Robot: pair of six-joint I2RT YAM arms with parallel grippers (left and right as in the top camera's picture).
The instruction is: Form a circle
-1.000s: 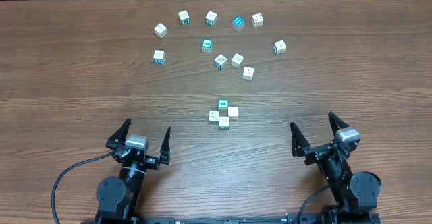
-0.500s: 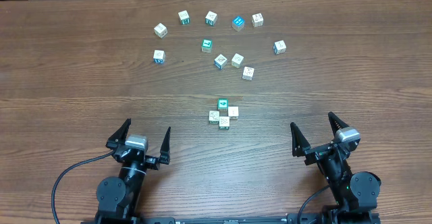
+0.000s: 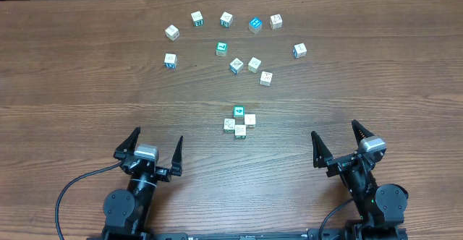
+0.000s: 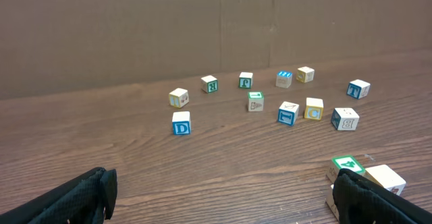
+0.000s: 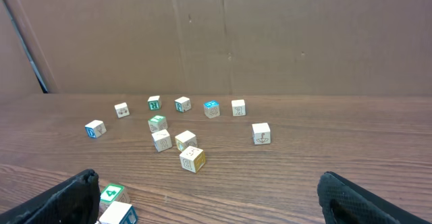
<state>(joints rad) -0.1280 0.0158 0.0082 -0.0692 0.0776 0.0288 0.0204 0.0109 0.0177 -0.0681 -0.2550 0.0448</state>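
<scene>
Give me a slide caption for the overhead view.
White and teal printed cubes scattered on a brown wooden table, four clustered near centre; left claw and right claw open, empty.

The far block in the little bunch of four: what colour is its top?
The block has a green top with a white mark, clearest from the left wrist.

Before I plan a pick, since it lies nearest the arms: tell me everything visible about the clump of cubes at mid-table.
The clump is four cubes packed touching: one green-topped cube on the far side, three pale, wood-looking, with printed marks. It rests on the wooden table, apart from the scattered cubes beyond; nothing else touches it.
</scene>
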